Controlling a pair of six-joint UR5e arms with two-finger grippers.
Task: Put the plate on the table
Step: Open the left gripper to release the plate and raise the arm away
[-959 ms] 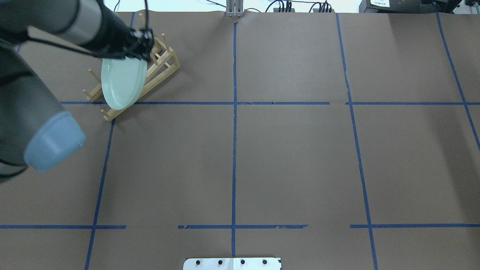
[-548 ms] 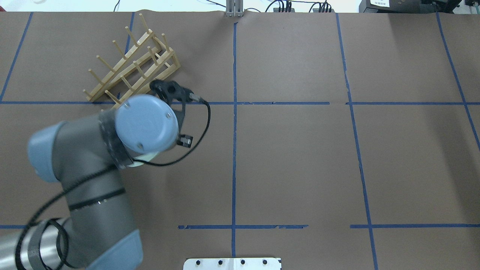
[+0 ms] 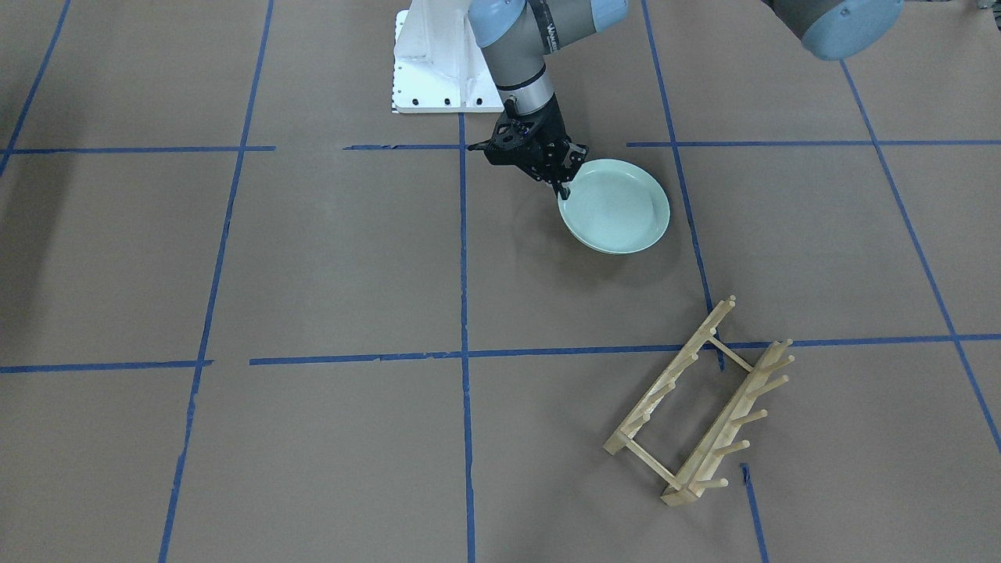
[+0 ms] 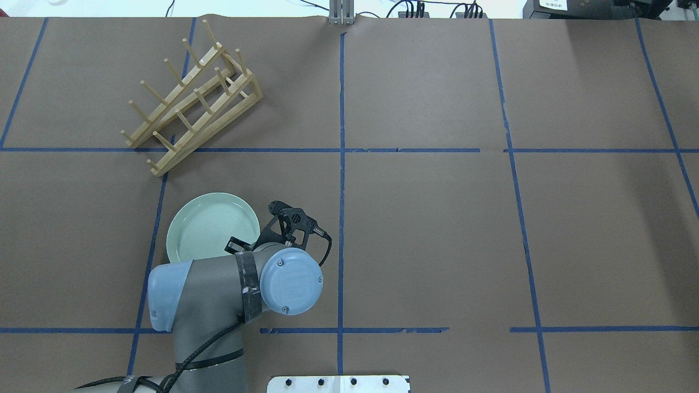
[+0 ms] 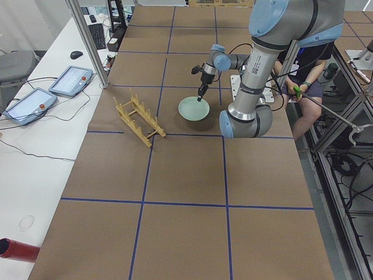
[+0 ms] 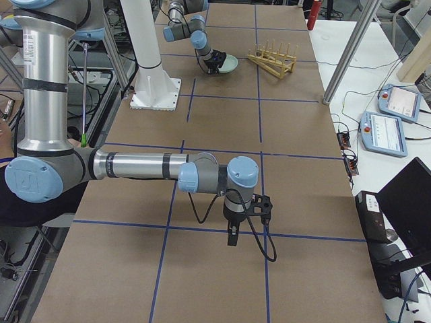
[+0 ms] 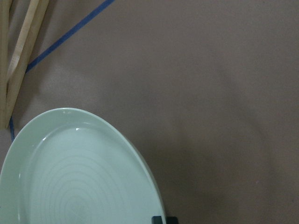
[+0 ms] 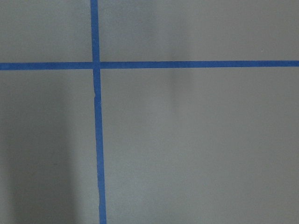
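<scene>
Brown taped table [image 3: 313, 258], left end effector [image 3: 565, 190] angled downward, pinching plate [image 3: 618, 207] rim

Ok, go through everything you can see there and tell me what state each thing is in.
plate: out of the rack, face up, roughly level, gripped at its rim; whether it rests on the table I cannot tell.
left gripper: shut on the plate's rim.
right gripper: hangs over the table far from the plate; open or shut, cannot tell.
wooden peg rack: upright, empty.
</scene>
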